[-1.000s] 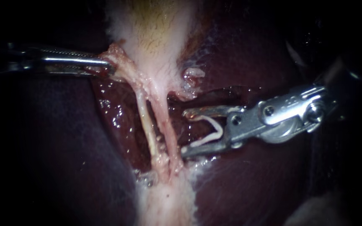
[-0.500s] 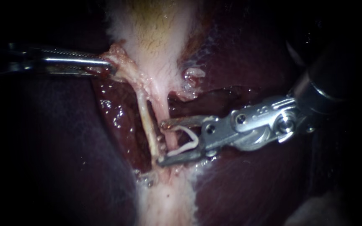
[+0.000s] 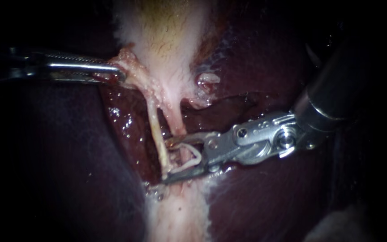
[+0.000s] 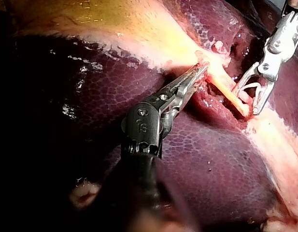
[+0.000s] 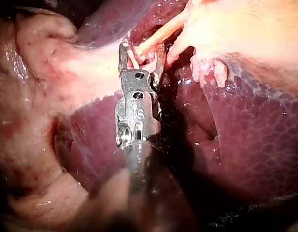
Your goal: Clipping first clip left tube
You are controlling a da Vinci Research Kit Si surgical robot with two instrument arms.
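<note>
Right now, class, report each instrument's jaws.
Left instrument: shut on pale tissue.
Right instrument: holding a clip, left tube between its jaws.

Silvery screw-studded right tool (image 3: pixel 166 161), dark round shaft (image 3: pixel 332 96).

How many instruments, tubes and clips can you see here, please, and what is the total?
Instruments: 2, left instrument gripping tissue, right instrument
Tubes: 2, left tube, right tube
Clips: 1, clip in the right instrument's jaws
Total: 5

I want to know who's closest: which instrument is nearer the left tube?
Right. The right instrument, holding a white clip, is at the left tube; the left instrument grips tissue well above it.
</note>
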